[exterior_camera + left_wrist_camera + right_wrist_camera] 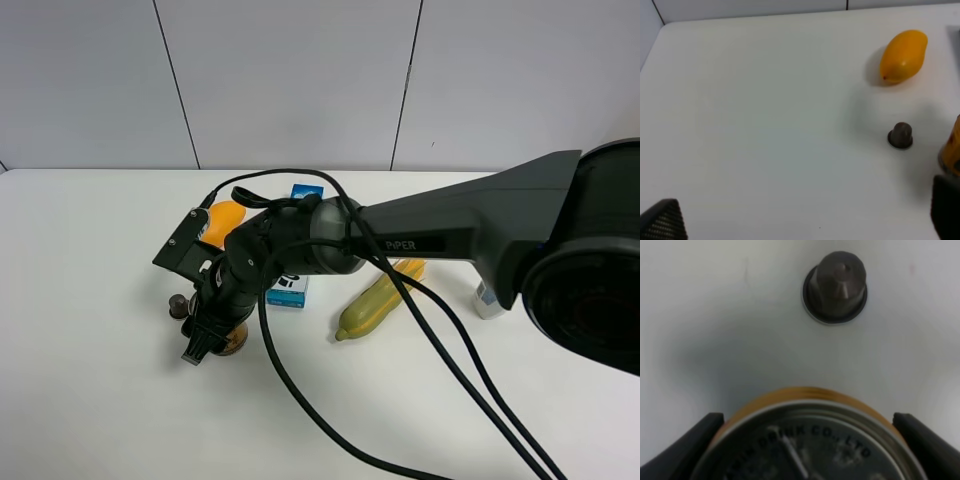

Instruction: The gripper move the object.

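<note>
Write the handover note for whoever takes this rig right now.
Left gripper: open, empty, off to one side of the can.
Right gripper: straddling the can's top; closed on it.
Can: upright on the table, near the cap.
Done: approach. Left: release can, withdraw.

Upright gold-orange can (805,450) clamped in the right end effector (807,426)
</note>
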